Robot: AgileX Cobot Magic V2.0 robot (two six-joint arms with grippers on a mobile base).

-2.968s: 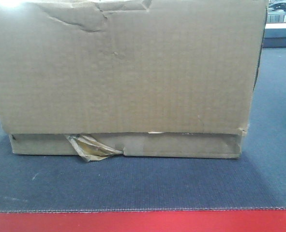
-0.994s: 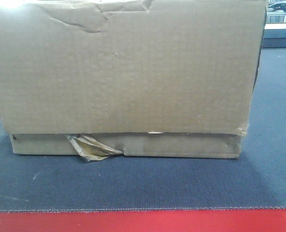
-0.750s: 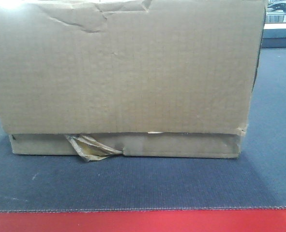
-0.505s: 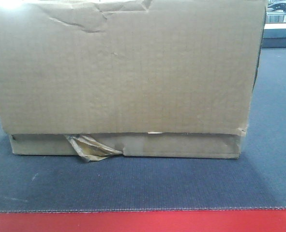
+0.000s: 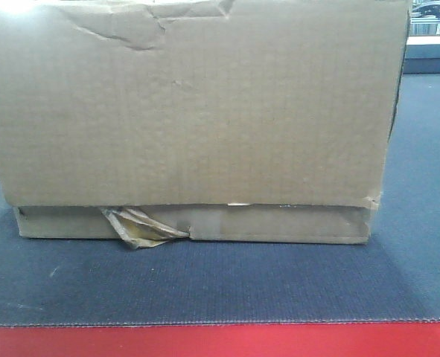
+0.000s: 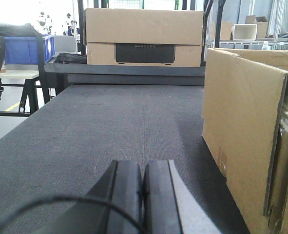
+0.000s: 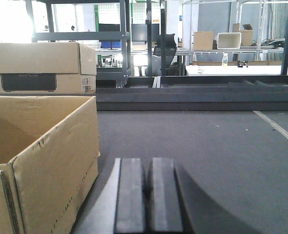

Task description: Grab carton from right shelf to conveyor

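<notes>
The carton (image 5: pixel 193 104) is sitting flat on the conveyor (image 5: pixel 220 286), set back a little from the belt's red front edge and filling nearly the whole front view; a crease is showing near its top edge, and a wad of yellowish tape (image 5: pixel 140 227) is sticking out from under its lower flap toward the left. In the left wrist view the left gripper (image 6: pixel 143 195) is lying low over the dark belt with its two black fingers pressed together and nothing between them, and the carton (image 6: pixel 248 136) is standing just beside it on its right, not touching. In the right wrist view the right gripper (image 7: pixel 145 195) is likewise showing its fingers closed against each other on nothing, with the open-topped carton (image 7: pixel 41 156) just beside it on its left, apart from it. Farther along the belt, toward its far end, a second cardboard box (image 6: pixel 144 36) with a dark panel on its face is resting, well apart from the carton, and a blue bin (image 6: pixel 19 48) is standing off the belt's left side
</notes>
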